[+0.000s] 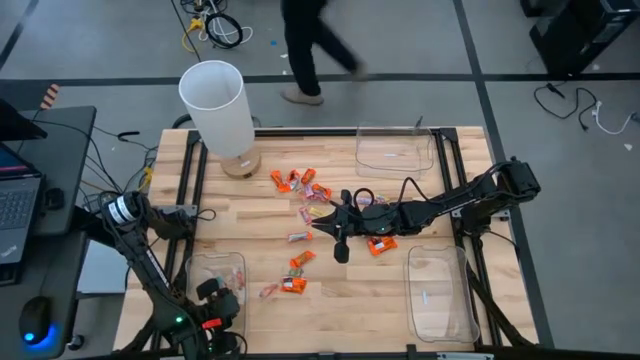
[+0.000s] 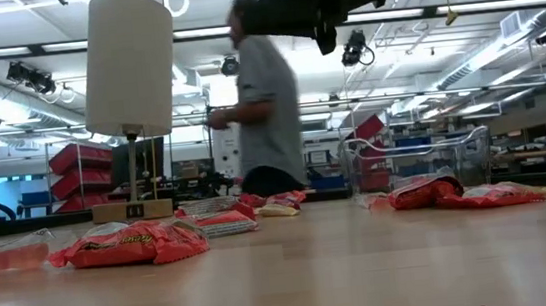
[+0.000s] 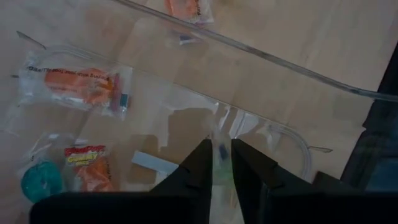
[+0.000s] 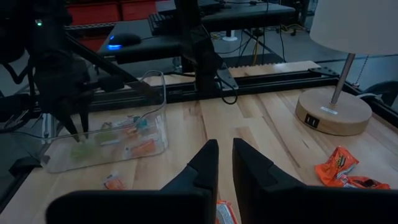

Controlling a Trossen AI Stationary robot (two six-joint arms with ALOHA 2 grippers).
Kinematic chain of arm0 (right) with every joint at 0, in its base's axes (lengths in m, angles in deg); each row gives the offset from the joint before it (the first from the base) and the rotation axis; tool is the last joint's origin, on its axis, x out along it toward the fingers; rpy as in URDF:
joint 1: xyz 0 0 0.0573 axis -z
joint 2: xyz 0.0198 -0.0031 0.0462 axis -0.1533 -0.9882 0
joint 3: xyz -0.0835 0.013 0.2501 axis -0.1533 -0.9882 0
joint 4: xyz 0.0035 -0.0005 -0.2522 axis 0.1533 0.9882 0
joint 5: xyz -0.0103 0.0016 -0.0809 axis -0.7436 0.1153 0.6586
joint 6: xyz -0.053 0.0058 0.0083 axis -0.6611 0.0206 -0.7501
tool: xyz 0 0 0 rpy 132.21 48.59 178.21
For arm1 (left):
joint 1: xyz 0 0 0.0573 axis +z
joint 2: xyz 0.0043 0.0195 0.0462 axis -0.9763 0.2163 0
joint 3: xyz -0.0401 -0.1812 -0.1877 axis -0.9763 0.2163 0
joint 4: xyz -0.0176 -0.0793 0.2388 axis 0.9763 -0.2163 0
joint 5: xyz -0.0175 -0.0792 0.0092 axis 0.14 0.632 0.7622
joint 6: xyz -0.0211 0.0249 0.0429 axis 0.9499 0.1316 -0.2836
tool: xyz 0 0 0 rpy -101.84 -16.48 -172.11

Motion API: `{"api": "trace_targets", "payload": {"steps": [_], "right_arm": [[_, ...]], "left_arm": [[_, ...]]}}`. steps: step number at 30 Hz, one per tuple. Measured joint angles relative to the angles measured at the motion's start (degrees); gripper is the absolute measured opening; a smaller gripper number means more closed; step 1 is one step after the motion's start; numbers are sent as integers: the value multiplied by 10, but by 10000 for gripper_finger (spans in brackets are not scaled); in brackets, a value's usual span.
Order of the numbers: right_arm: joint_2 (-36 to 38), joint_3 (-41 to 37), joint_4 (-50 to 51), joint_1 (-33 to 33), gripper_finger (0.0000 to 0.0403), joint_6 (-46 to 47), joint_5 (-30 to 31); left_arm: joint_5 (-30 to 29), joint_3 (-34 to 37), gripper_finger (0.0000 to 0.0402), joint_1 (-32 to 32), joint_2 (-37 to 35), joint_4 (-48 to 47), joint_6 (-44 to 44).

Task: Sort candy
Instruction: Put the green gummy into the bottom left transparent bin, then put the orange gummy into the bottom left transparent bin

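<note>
The wooden table carries a white-shaded lamp at the far left and three clear trays: one at far right, one at near right, one at near left. A person walks past beyond the far edge.

The right arm reaches across from the right side, its gripper hanging over the middle of the table with the fingers nearly together and nothing visibly between them. The left gripper sits low over the near-left tray, its fingers a narrow gap apart with a pale wrapper showing between them; whether they grip it I cannot tell.

The candy lies scattered mid-table, orange pieces and paler ones, with a few already in the near-left tray.

I'd say the left arm is at its drop-off. Next, the right gripper needs to spread and come down on one loose sweet.
</note>
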Motion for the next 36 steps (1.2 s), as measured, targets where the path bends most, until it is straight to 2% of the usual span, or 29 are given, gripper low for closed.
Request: {"api": "trace_targets", "payload": {"steps": [5, 10, 15, 21, 25, 31, 36], "right_arm": [[0, 0, 0, 0, 34, -1, 0], [0, 0, -1, 0, 33, -2, 0], [0, 0, -1, 6, 32, -2, 0], [0, 3, -1, 26, 32, 2, 0], [0, 18, 6, 35, 32, 2, 0], [0, 54, 71, 37, 32, -1, 1], [0, 76, 122, 40, 32, 10, 36]], "left_arm": [[-1, -11, 72, 4, -20, -40, -2], [-25, -39, 72, 4, -35, -127, -2], [-108, -67, 72, 4, -53, -207, -5], [-201, -114, 72, 9, -59, -302, -47], [-223, -136, 72, 29, -59, -361, -75], [-243, -138, 72, 74, -59, -409, -132], [-260, -127, 72, 121, -59, -419, -199]]}}
